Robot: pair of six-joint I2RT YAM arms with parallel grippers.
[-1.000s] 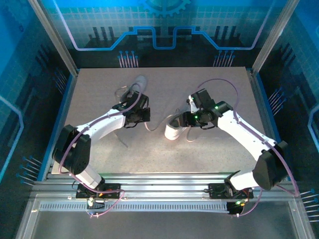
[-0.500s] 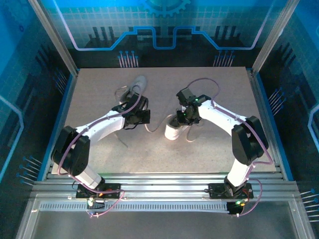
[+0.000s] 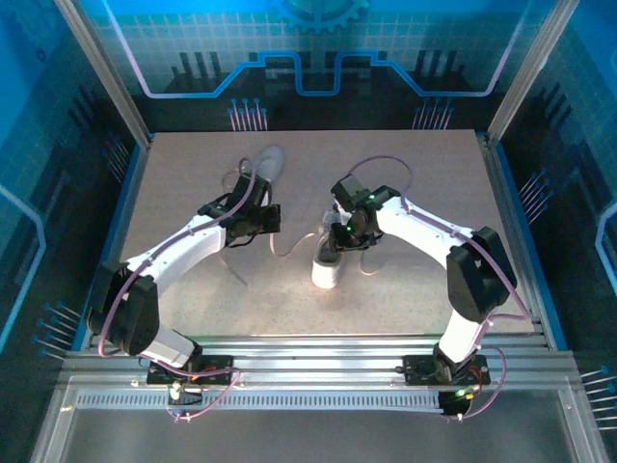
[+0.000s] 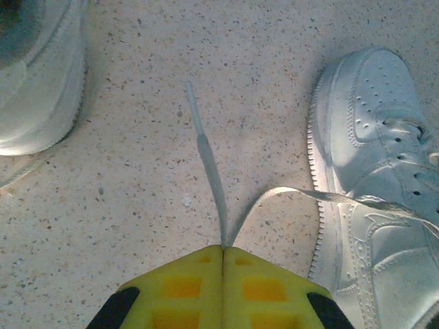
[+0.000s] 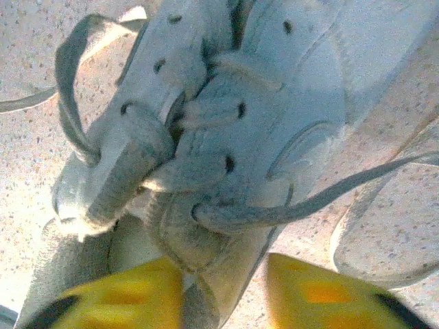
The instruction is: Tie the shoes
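Apparently, compared with a second ago, the right end effector (image 3: 345,234) has been brought leftward from beside the near shoe (image 3: 326,270) and is now placed directly over it, while the shoe has been turned a little, its heel pointed toward the arm bases. The left end effector (image 3: 254,220) has been drawn slightly to the left. In the left wrist view its fingers are pressed fully together on the lace (image 4: 215,185), which is folded there, with one strand led back to the shoe and the free end laid on the desk (image 3: 405,318). It is judged that the lace is being held slack while the shoe is steadied. The right jaws are held partly open over the shoe's collar, and nothing is seen pinched between them. The right wrist view is blurred, so it cannot be told whether any knot is begun. The far shoe (image 3: 270,160) is partly covered by a cable.
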